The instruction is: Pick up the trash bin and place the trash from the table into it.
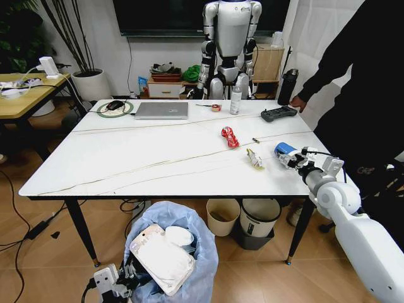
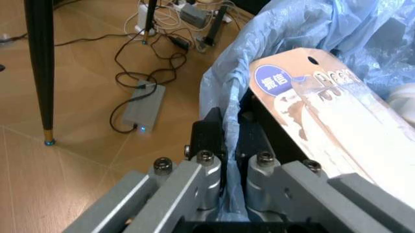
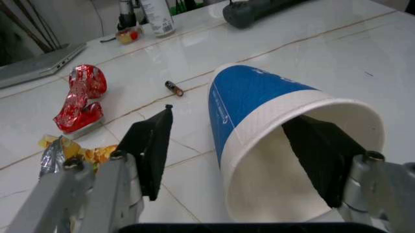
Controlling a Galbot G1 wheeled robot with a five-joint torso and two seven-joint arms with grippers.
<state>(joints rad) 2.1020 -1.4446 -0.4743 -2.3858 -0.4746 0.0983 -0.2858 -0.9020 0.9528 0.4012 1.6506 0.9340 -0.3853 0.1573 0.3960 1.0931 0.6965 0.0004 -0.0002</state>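
left gripper (image 1: 117, 281) clamped on blue-bag rim of trash bin (image 1: 189, 221), held below the table's near edge, white pouch (image 1: 161, 259) and round white tub inside | table (image 1: 126, 158): crushed red can (image 1: 230, 136), yellowish wrapper (image 1: 254, 158) centre-right | right gripper (image 1: 295, 158) fingers apart, one inside, one outside the lying paper cup (image 1: 284, 150) at right edge

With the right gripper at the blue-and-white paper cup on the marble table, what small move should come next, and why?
Probably close the right gripper on the blue-and-white paper cup. One finger sits inside the cup's mouth, the other outside with a gap, so the wall is straddled but not yet pinched. The left gripper holds the blue-bagged trash bin ready below.
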